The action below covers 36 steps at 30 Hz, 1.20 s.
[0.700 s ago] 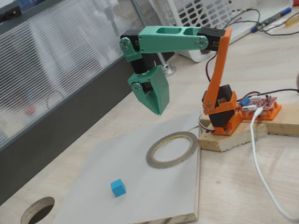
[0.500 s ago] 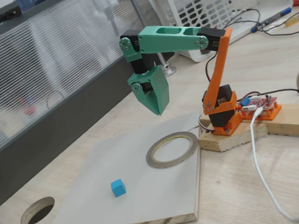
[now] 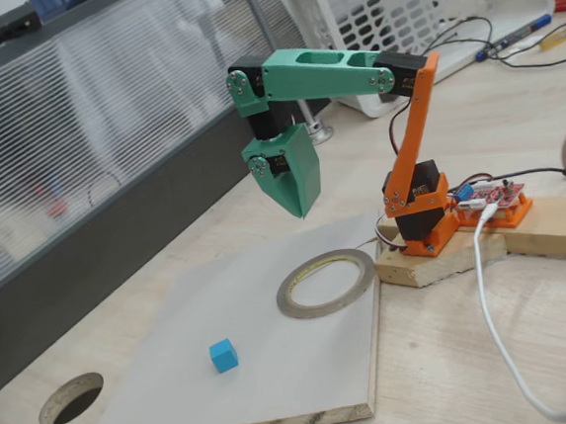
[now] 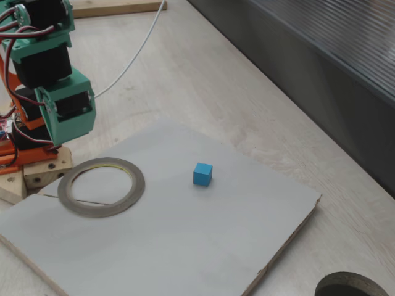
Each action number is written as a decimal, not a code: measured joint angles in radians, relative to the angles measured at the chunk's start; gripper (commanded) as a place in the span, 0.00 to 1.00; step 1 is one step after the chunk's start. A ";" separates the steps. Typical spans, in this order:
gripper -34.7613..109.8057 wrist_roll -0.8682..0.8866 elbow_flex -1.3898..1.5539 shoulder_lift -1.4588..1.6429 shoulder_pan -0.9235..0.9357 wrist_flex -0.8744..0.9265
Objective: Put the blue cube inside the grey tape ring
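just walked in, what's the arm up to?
Nothing is in hand yet. The green gripper hangs above the grey board, its fingers together, holding nothing. The blue cube sits alone on the board, apart from the grey tape ring, which lies flat with an empty middle near the arm's orange base. The pick has not started.

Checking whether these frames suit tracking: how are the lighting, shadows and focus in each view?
In a fixed view, soft even light, the blue cube and grey tape ring sharp, faint shadows, the background basket slightly soft. In the other fixed view, the cube casts a small faint shadow, the tool is crisp, no glare on the board.
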 measured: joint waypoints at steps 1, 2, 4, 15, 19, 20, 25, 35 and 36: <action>0.24 0.000 0.000 0.000 -0.005 0.000; 0.24 0.000 0.000 0.000 -0.006 -0.003; 0.24 0.000 0.000 0.000 -0.008 -0.005; 0.24 0.000 -0.015 -0.072 -0.008 -0.005; 0.24 0.002 -0.020 -0.232 -0.074 -0.014; 0.24 0.005 -0.020 -0.264 -0.127 -0.014; 0.24 0.003 -0.043 -0.347 -0.350 -0.014; 0.24 0.002 -0.525 -0.650 -0.430 -0.014; 0.24 0.002 -0.568 -0.690 -0.436 -0.014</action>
